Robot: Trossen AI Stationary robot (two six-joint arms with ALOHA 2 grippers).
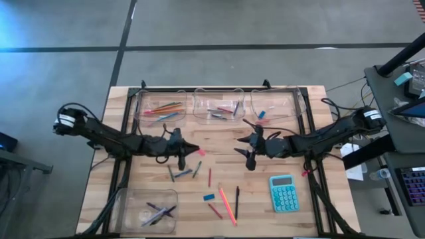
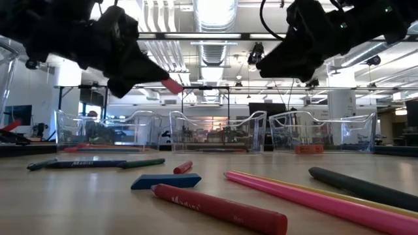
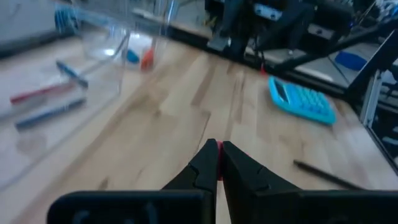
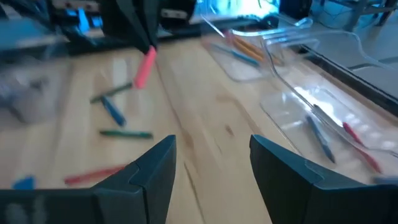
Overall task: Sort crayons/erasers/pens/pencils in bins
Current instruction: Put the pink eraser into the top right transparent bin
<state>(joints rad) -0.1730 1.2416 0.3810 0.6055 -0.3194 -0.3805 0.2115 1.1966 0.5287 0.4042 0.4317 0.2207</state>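
My left gripper (image 1: 191,151) hangs above the table's middle, left of centre, shut on a small pink-red eraser (image 1: 198,152), which the low view (image 2: 173,85) also shows. My right gripper (image 1: 244,151) faces it from the right, open, with nothing between its fingers (image 4: 211,162). Three clear bins (image 1: 218,106) stand along the far edge. The left one holds pencils (image 1: 165,108), the middle one short sticks, the right one small pieces. A fourth bin (image 1: 147,209) at the near left holds dark pens. Loose on the wood lie a blue eraser (image 1: 208,197), crayons (image 1: 180,174), a pink pencil (image 1: 228,204) and a black pen (image 1: 236,194). My left gripper pinches one end of the eraser (image 3: 219,154) between its two fingertips. The fingers come nearly level from the table's left, tipped slightly down. The eraser's free end (image 4: 143,71) sticks out past the fingertips, slanting downward, lifted clear of the table.
A teal calculator (image 1: 284,193) lies at the near right. A black frame (image 1: 312,119) runs along the table's edges. Bare wood lies between the two grippers and the far bins. The room beyond shows shelves and equipment.
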